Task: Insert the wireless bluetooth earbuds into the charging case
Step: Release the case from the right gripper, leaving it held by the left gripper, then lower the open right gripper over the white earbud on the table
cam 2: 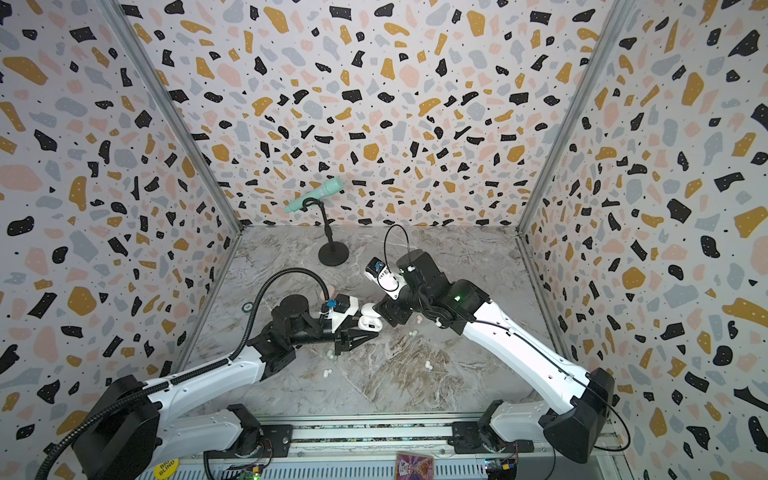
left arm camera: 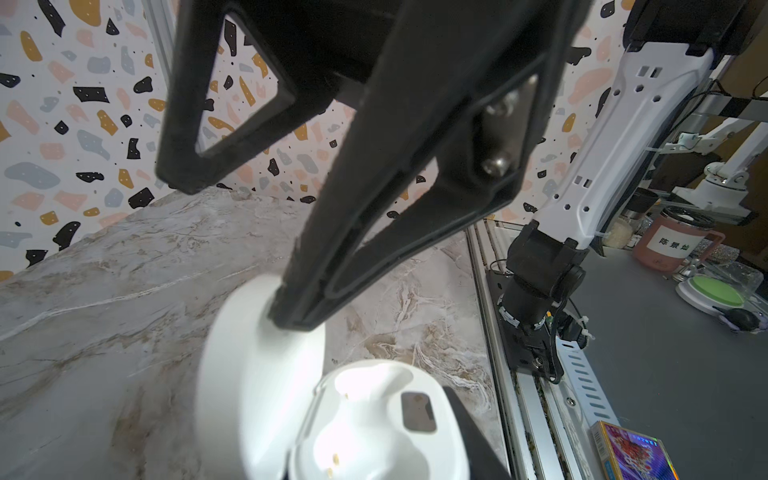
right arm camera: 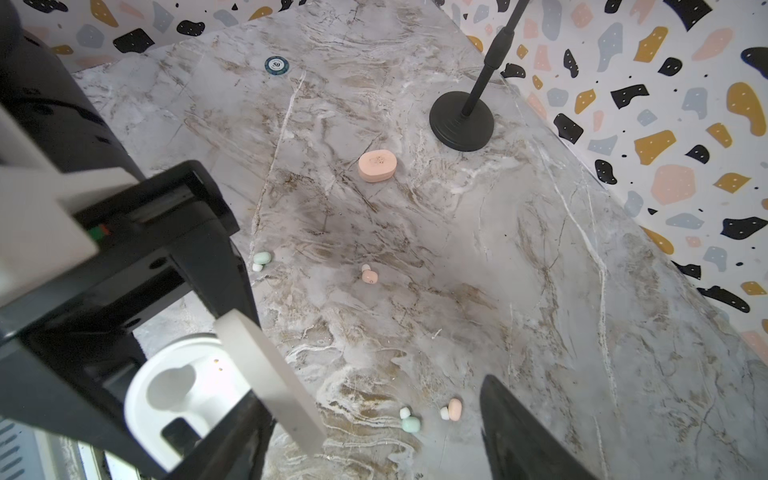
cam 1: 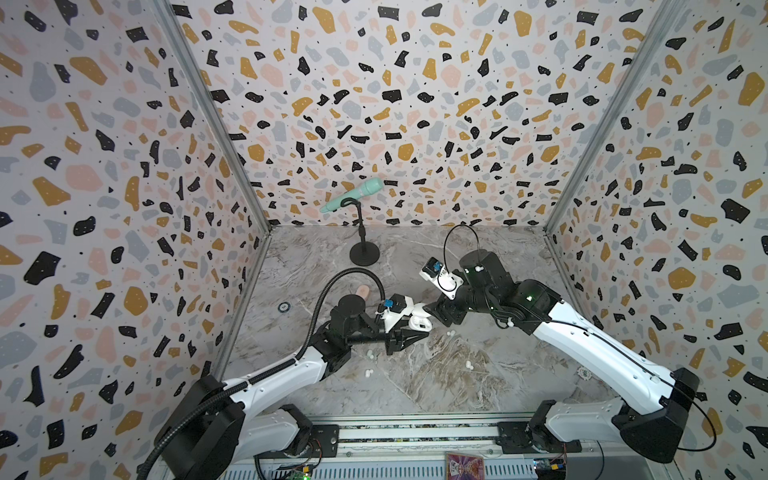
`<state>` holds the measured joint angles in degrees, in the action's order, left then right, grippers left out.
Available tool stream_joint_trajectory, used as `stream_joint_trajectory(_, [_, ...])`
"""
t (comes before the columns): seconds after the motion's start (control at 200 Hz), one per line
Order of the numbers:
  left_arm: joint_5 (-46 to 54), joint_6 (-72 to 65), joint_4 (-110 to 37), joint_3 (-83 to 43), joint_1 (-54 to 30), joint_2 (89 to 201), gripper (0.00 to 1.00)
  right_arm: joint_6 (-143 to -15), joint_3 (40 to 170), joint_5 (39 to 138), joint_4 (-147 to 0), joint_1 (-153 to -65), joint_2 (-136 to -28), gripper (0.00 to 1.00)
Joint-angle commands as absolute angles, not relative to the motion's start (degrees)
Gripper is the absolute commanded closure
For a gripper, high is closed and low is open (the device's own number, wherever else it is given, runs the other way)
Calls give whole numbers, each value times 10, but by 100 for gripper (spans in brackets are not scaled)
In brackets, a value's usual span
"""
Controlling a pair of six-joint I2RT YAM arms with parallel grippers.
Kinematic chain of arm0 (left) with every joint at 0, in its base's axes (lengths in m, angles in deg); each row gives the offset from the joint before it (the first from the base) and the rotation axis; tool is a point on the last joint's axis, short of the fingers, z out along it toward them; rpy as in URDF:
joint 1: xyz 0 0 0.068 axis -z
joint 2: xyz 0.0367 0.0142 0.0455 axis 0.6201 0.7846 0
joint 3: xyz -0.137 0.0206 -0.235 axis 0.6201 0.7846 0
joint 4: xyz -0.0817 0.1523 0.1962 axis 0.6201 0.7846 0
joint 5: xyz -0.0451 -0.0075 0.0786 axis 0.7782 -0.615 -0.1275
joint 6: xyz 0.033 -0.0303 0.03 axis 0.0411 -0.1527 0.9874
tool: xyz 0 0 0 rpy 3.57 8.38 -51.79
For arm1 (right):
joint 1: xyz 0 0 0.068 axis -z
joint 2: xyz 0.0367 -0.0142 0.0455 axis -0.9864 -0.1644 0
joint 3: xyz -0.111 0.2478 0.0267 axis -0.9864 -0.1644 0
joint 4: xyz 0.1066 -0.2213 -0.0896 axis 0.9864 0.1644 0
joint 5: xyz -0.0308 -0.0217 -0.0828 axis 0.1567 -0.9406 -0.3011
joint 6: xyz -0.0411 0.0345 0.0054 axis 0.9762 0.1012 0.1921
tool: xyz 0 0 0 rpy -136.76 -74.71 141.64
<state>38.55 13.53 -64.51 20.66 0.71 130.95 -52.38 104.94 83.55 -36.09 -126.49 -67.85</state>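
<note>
White charging case (left arm camera: pixel 374 419), lid raised, is clamped in left gripper (cam 1: pixel 415 329), sockets upward; long axis unresolved. Right gripper (cam 1: pixel 433 314) alongside is spread.

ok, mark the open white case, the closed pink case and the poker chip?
Open white plastic charging case (left arm camera: pixel 374 432): left wrist view, on its inner tray.
Closed pink pebble-shaped case (right arm camera: pixel 376 165): right wrist view, on its lid top.
Round blue-and-white poker chip (right arm camera: pixel 276 65): right wrist view, on its centre face.

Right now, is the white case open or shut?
Open: the white case has its lid swung up, both earbud wells showing and empty.
</note>
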Motion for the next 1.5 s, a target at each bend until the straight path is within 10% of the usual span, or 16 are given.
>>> stream_joint_trajectory(0.0, [390,125,-699,210,12,1297,85,-544,1079,840,-353,-1256,-663,15])
stream_joint_trajectory(0.23, [339,80,-730,243,11,1275,86,-602,1094,888,-330,-1245,-637,0])
stream_joint_trajectory(0.946, [307,33,-758,268,-69,1226,86,-930,826,879,-347,-1130,-590,0])
stream_joint_trajectory(1.161, [309,1,-790,284,-69,1214,86,-980,794,879,-337,-1133,-687,34])
stream_joint_trajectory(1.492, [287,-63,-846,326,-60,1190,86,-1002,776,856,-334,-1142,-738,54])
